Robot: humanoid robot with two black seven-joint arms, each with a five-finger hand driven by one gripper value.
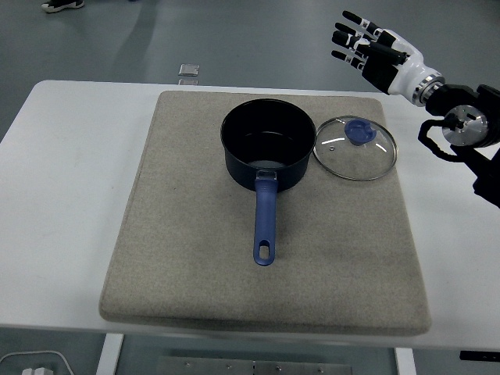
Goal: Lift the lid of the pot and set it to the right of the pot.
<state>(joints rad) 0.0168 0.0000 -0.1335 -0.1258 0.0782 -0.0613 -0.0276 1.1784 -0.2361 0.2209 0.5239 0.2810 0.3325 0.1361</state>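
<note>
The glass lid point(355, 148) is laid flat on the grey mat point(195, 258), at 3 o'clock of the open pot point(264, 152), touching its rim. The right hand point(373, 52) is held empty above the table's far edge, fingers spread wide.

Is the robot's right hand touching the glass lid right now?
Apart. In the head view the right hand is raised above the table's far edge with fingers spread, while the glass lid lies flat on the mat beside the pot.

right hand point(373, 53): white shell | black fingers | silver wrist ring | black arm
</note>
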